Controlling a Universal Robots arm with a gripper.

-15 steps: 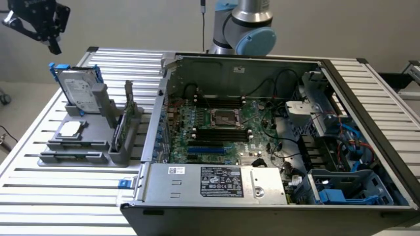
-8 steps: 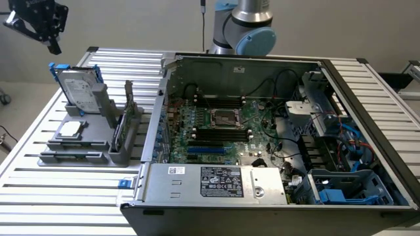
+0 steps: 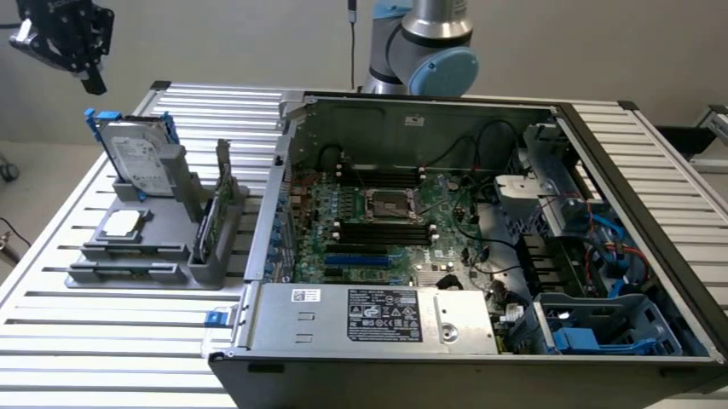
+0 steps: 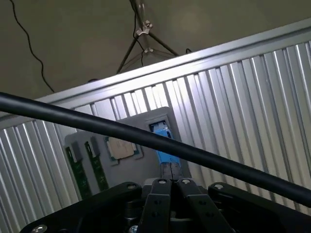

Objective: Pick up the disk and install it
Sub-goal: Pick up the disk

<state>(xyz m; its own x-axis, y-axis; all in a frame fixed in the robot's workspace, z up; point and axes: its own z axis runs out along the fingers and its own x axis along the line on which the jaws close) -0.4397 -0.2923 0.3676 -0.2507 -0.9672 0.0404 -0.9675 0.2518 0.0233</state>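
Exterior view: gripper (image 3: 91, 83) high up, well apart from the disk (image 3: 136, 158), jaws shut, holding nothing. Disk upright in the grey holder (image 3: 125, 268) on the desk (image 3: 114, 358), at the exterior view's left of the computer case (image 3: 455, 213). Probably stiff, fairly heavy, shock-sensitive; best pinched across the blue carrier (image 3: 94, 119), off the label.

Matte black pincer (image 4: 171, 183), silver screw heads (image 4: 215, 186) on its housing; a thick black cable (image 4: 146, 138) runs just ahead of it. Silver arm joint (image 3: 430, 21), pale-blue cap (image 3: 446, 70).

Disk (image 3: 136, 158) upright in rack (image 3: 125, 273) nr PC (image 3: 398, 119)
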